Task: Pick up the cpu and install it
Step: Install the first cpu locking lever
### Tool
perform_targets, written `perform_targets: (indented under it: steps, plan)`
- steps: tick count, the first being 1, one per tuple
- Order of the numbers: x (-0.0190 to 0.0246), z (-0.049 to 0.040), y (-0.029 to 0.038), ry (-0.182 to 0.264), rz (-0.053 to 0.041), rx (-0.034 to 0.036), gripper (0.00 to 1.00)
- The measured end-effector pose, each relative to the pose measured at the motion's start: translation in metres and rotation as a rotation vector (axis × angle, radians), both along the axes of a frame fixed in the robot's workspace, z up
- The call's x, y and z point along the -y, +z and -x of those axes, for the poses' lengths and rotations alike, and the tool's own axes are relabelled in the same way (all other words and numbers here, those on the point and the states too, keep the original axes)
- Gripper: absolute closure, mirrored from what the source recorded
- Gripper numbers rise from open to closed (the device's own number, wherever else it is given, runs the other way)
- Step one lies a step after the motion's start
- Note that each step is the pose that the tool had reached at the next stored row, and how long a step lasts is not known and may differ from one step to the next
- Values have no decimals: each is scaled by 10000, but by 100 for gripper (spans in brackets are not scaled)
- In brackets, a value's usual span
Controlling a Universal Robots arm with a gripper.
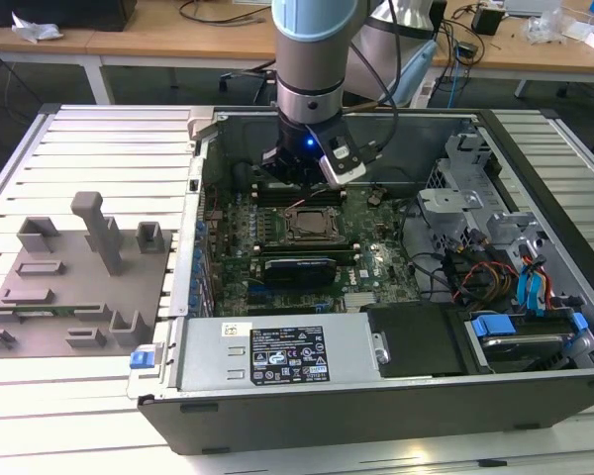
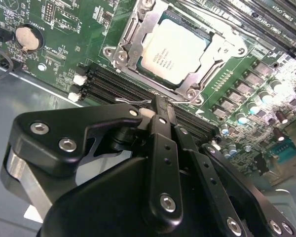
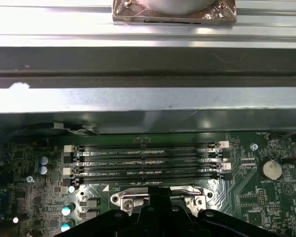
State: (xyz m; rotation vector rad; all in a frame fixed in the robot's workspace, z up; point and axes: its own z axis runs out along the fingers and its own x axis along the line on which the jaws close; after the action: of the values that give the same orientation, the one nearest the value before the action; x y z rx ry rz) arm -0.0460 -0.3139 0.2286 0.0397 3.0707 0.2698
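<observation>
Second wrist view — cpu seated in socket frame; my gripper clenched, empty, just beside the frame — a careless descent risks striking its lever.

Green motherboard, black memory slots, coin battery, grey case wall

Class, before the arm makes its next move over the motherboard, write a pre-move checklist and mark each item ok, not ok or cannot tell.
1. The cpu lies inside the socket frame, second wrist view: ok.
2. Cpu fully seated, flat: cannot tell.
3. Gripper holds nothing, closed fingertips empty: ok.
4. Gripper clear of the cpu, over the memory slots beside it: ok.
5. Socket frame clamped down over the cpu: not ok.
6. Retention lever latched: cannot tell.
</observation>
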Motion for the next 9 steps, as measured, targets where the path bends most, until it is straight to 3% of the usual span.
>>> perform_targets:
  steps: [4, 9]
  plan:
    - [-30, -71, -30, -2, 0, 1, 89]
    - [-127, -73, -49, -17, 1, 1, 89]
